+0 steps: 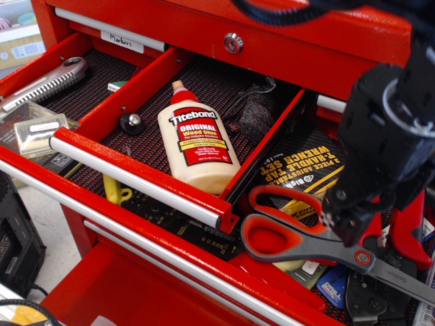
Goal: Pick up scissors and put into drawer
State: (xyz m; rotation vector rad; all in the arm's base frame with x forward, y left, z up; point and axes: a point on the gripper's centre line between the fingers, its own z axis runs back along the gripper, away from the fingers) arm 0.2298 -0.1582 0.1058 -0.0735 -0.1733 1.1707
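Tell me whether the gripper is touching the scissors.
Cannot tell. In the single view the gripper overlaps the scissors just above the pivot, but no contact or gap shows plainly, and the fingertips are too dark to make out.

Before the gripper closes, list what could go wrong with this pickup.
1. The gripper hangs over the scissors near the pivot, right beside the red pliers; it could catch a pliers arm too.
2. The glue bottle fills part of the drawer, so the long blades may not lie flat.
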